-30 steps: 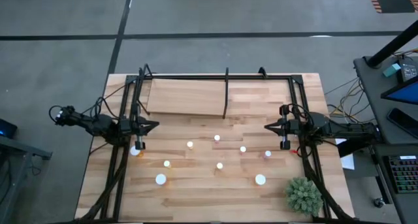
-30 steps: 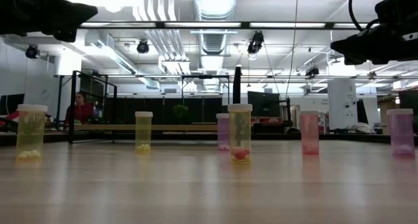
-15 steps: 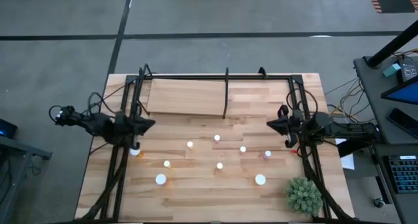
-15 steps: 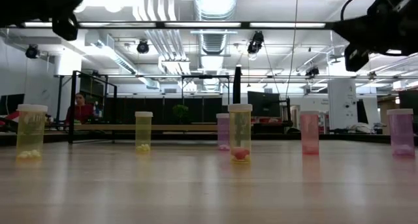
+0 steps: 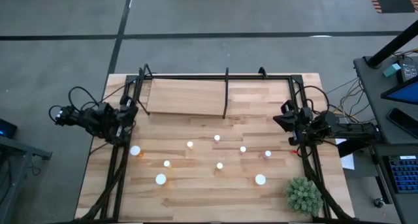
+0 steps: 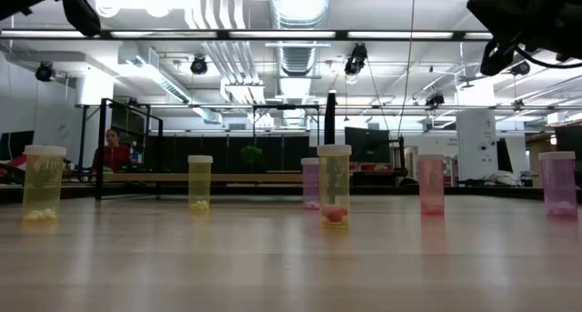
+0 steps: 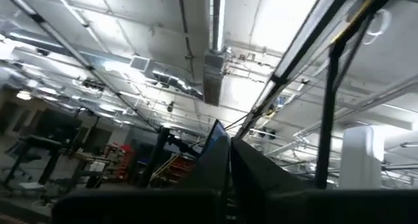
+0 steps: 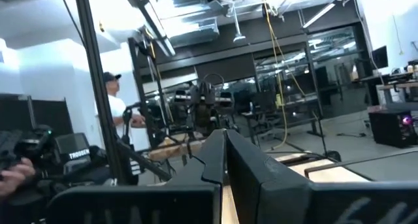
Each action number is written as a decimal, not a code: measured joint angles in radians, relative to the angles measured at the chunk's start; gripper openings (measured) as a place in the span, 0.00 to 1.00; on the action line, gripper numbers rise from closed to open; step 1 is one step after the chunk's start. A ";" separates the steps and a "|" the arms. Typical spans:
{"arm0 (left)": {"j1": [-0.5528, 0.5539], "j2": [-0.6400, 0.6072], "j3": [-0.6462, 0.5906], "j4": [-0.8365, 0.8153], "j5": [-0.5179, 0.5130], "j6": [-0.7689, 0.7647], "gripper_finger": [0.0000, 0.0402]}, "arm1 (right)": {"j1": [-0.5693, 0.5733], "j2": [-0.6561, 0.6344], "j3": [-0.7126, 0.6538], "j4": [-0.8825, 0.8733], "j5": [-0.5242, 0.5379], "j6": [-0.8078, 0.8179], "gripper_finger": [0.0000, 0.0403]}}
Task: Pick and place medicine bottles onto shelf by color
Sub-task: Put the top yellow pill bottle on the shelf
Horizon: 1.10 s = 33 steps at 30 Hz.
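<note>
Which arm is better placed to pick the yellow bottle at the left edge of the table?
Left, probably. The left pincer, shut and raised, is on that side, near the yellow bottle. The right pincer, also shut, is across the table with other bottles between.

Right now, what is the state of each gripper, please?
Left gripper: closed, holding nothing, raised at the table's left edge.
Right gripper: closed, holding nothing, raised at the right edge.

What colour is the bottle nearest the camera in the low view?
Yellow bottle with a white cap, reddish pills inside; clearest in the low view.
</note>
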 joint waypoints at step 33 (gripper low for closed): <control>-0.002 0.627 0.505 0.006 -0.178 0.076 0.00 | 0.000 0.001 0.001 0.186 0.327 -0.405 0.02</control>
